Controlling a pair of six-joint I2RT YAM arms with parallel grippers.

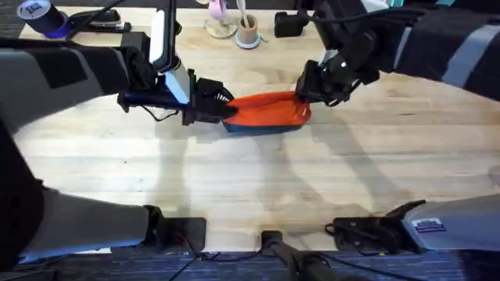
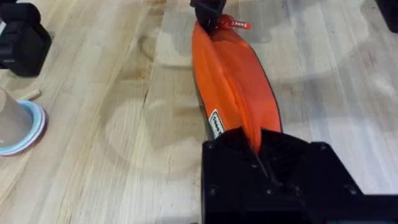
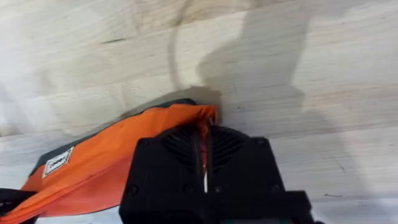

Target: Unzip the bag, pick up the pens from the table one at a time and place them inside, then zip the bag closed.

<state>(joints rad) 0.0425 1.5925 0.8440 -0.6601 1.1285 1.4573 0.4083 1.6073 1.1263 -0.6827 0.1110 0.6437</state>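
Scene: two black robot arms meet over a pale butcher-block table (image 1: 258,187), seen from above.
Bag: an orange-red fabric pencil pouch (image 1: 266,111) with a dark navy base lies lengthwise at the middle of the table, stretched between the two grippers.
Left gripper: the left gripper (image 1: 226,109) reaches in from the left, its black fingers pressed together on the pouch's left end; its wrist view shows the orange fabric (image 2: 233,93) pinched between them.
Right gripper: the right gripper (image 1: 303,95) comes down from the upper right, its fingers closed on the pouch's right end, where the fabric bunches.
Label: a small white tag (image 3: 57,163) sits on the pouch's side.
Far edge: a cup of pale wooden sticks (image 1: 248,31) stands on a blue-rimmed dish, well apart from the pouch.
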